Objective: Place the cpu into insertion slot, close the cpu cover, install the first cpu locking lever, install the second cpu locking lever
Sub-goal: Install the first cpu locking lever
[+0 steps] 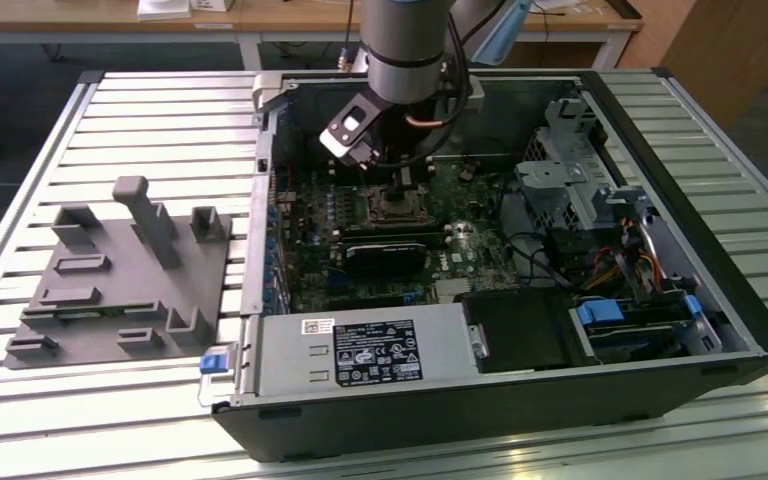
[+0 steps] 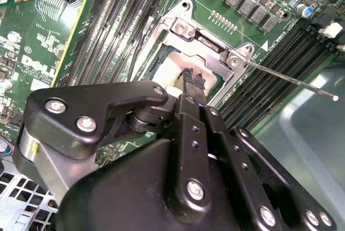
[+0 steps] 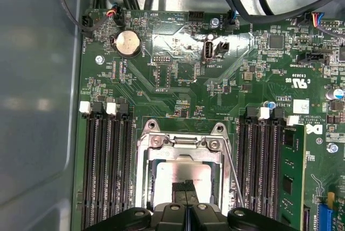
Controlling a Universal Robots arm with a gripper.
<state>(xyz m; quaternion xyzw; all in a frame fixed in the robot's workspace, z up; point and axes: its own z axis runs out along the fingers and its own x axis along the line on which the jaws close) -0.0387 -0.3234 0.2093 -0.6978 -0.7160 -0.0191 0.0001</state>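
In the exterior view my gripper [image 1: 404, 185] hangs on the arm inside the open computer case, right over the insertion slot [image 1: 395, 208]. Both wrist views show the cpu [image 2: 168, 76] [image 3: 171, 174] lying flat in the slot, pale face up. The silvery cpu cover [image 2: 207, 45] [image 3: 144, 172] appears to lie down around it. My gripper [image 2: 192, 79] [image 3: 186, 187] is shut, its two black fingertips pressed together and resting on the cpu's face. One thin locking lever [image 2: 291, 81] [image 3: 233, 174] sticks out from the slot's corner, unlatched, over the memory slots.
Black memory slots [image 3: 108, 172] flank the socket on both sides. A longer black module [image 1: 387, 250] sits just in front of it, then the power supply [image 1: 344, 350]. Drive cage and cables [image 1: 598, 210] fill the case's right. A grey fixture block [image 1: 117, 270] lies outside, on the exterior view's left.
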